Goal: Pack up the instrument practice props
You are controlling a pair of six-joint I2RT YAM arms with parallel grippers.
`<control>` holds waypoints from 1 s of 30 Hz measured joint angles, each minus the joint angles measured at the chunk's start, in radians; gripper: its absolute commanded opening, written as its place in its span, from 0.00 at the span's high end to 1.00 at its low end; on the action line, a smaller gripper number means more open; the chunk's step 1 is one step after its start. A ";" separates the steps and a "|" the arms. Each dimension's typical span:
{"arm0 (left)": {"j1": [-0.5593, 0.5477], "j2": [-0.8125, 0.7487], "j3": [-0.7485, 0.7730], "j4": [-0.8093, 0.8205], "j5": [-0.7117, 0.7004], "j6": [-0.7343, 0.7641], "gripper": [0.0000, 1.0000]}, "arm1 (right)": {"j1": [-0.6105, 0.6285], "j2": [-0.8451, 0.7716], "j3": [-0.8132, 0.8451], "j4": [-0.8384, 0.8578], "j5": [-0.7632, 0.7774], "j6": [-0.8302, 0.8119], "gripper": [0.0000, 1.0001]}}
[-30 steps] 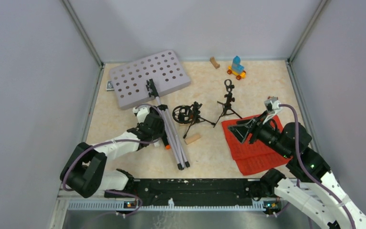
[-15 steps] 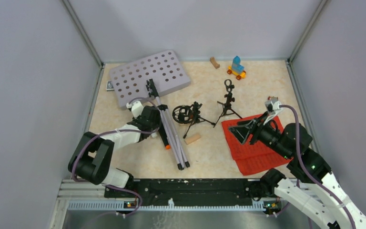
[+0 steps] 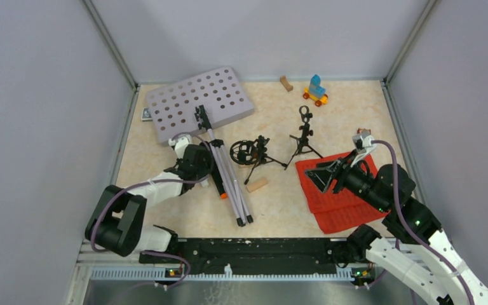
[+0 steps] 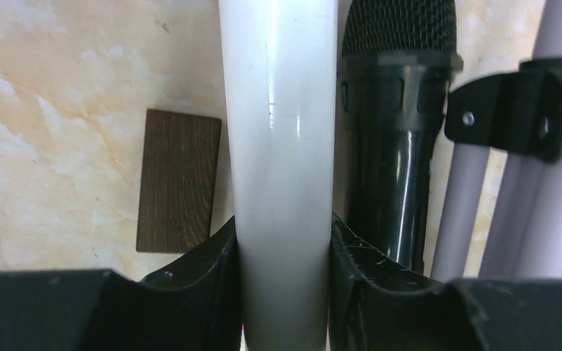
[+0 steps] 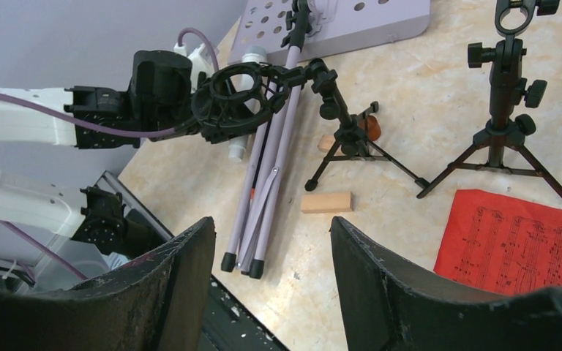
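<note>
Left arm (image 3: 159, 185) stretched low, left end effector (image 4: 284, 292) gripping, right arm (image 3: 413, 219) raised, right end effector (image 5: 271, 270) parted

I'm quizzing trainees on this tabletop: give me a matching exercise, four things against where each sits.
1 white tube
2 red sheet-music pages
3 grey perforated plate
4 toy car

A at the far edge, right of centre
B flat in the far left corner
C clamped in the left gripper
D flat at the near right

Pairs: 1-C, 2-D, 3-B, 4-A
</note>
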State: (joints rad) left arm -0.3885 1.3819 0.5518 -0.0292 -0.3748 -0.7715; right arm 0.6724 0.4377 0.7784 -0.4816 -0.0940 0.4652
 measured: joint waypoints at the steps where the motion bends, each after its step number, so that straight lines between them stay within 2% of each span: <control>1: 0.000 -0.016 -0.016 0.008 0.016 -0.002 0.93 | 0.000 0.000 -0.001 0.001 0.000 0.000 0.41; 5: -0.011 -0.097 -0.093 0.045 0.073 -0.039 0.86 | 0.000 -0.006 -0.016 0.001 -0.001 0.001 0.41; 8: -0.025 -0.140 -0.127 0.047 0.090 -0.070 0.63 | 0.000 -0.006 -0.023 0.002 -0.002 0.008 0.41; 12: -0.031 -0.195 -0.166 0.043 0.116 -0.103 0.39 | 0.000 -0.006 -0.031 0.005 -0.005 0.016 0.41; 14: -0.032 -0.212 -0.171 0.035 0.118 -0.116 0.31 | 0.000 -0.006 -0.033 0.005 -0.006 0.020 0.41; 23: -0.039 -0.213 -0.130 -0.030 0.119 -0.148 0.20 | 0.000 -0.015 -0.034 0.008 -0.008 0.035 0.41; 26: -0.039 -0.241 -0.112 -0.122 0.116 -0.151 0.17 | 0.000 -0.024 -0.034 0.002 -0.003 0.035 0.41; 30: -0.039 -0.326 -0.088 -0.292 0.116 -0.132 0.07 | 0.000 -0.026 -0.034 -0.005 0.012 0.037 0.41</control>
State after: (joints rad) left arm -0.4271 1.0557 0.4637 -0.3210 -0.2584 -0.9031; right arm 0.6724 0.4114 0.7441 -0.4866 -0.0822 0.5022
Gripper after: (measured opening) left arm 0.859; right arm 0.589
